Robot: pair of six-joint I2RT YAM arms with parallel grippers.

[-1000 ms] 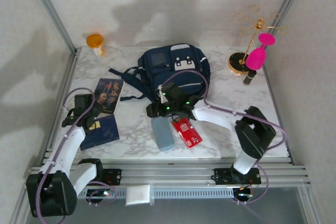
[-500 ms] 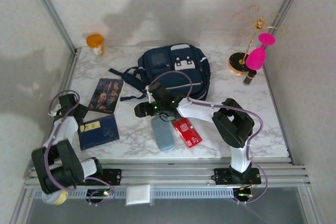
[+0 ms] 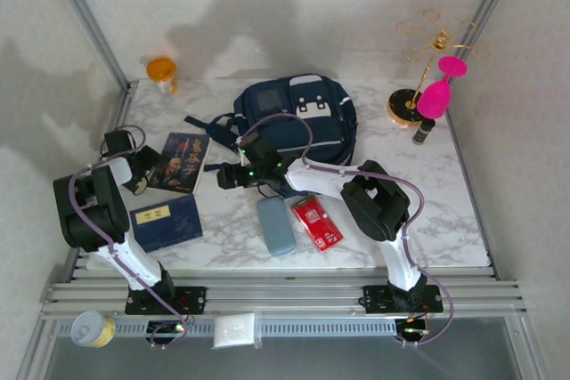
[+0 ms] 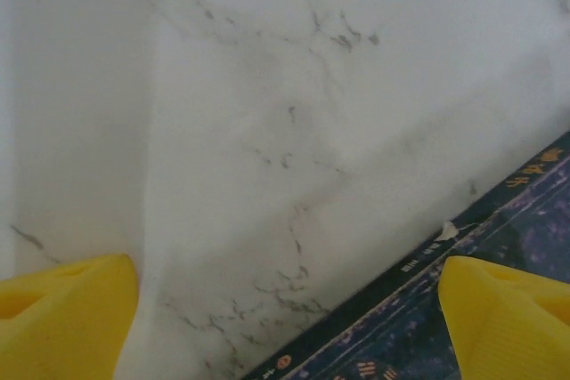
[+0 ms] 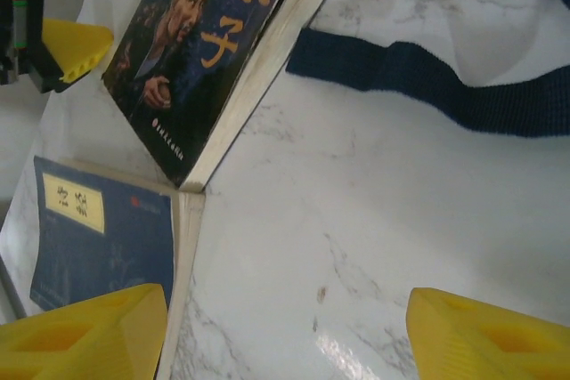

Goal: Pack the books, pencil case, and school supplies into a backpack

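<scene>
Since the earlier frame the right arm has been stretched further left, and the left arm has been folded up with its elbow raised. The backpack [image 3: 298, 117] is set at the back of the marble desk [image 3: 427, 211]. The jaws of the left gripper [image 4: 285, 319] are held wide apart and empty, with one fingertip [image 4: 503, 309] over the edge of the navy book [image 3: 182, 162]. The jaws of the right gripper [image 5: 287, 334] are likewise spread and empty, above bare desk beside that book. The blue book [image 3: 166, 223], pencil case [image 3: 276, 226] and red packet [image 3: 318, 224] are laid nearer the front edge. The desk is enclosed by white walls.
</scene>
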